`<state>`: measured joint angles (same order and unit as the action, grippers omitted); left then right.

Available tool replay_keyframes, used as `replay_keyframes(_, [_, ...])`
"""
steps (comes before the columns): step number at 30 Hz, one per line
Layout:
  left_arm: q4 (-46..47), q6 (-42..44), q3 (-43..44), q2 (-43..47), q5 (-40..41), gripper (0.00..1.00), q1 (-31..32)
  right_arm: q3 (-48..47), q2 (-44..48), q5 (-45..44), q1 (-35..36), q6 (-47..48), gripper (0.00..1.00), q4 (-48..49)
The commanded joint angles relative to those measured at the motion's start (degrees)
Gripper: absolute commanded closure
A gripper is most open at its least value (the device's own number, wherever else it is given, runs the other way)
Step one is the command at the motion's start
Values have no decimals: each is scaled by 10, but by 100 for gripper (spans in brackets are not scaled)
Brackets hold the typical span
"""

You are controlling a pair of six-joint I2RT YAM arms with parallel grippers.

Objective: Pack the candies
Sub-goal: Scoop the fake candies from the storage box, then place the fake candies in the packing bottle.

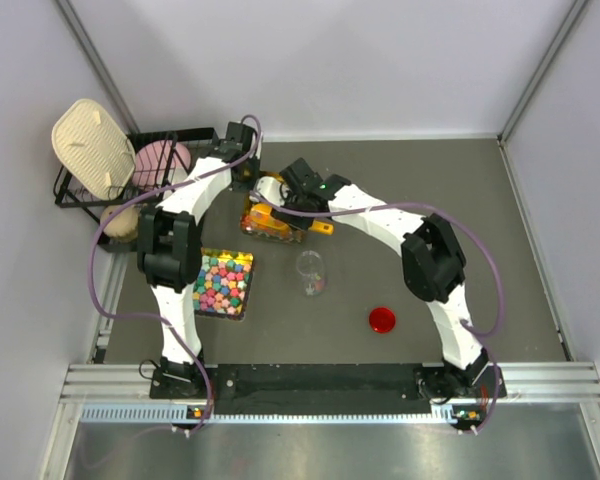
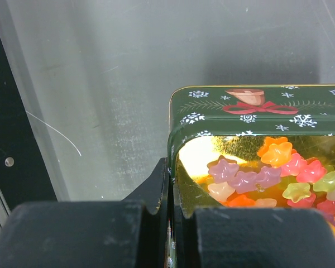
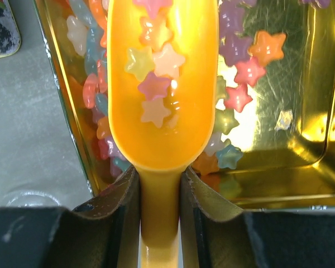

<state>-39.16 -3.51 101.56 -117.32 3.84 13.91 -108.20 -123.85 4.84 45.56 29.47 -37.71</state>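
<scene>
A green Christmas-patterned tin (image 2: 251, 111) with a gold inside (image 3: 290, 128) holds the candies (image 2: 268, 170), small star-shaped pieces in orange, pink, purple and pale green. In the top view the tin (image 1: 270, 222) sits at the back centre. My left gripper (image 2: 170, 167) is shut on the tin's left wall, one finger inside and one outside. My right gripper (image 3: 159, 176) is shut on the handle of a yellow scoop (image 3: 162, 111). The scoop's bowl is over the tin and carries several candies (image 3: 153, 78).
A clear jar (image 1: 311, 272) stands in front of the tin, and its red lid (image 1: 383, 319) lies to the right of it. A tray of larger bold-coloured candies (image 1: 222, 283) sits beside the left arm. A black wire rack (image 1: 130, 180) with a cream lid stands at the back left.
</scene>
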Motion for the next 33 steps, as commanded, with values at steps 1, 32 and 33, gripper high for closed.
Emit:
replay_keyframes(1, [33, -19, 15, 54, -20, 100, -6, 19, 58, 25, -13, -18, 100, 30])
replay_keyframes(32, [29, -19, 22, 40, -19, 100, -18, 178, 237, 53, -65, -22, 100, 69])
replay_keyframes(33, [29, -18, 21, 41, -18, 100, -19, 183, 244, 54, -68, -21, 100, 69])
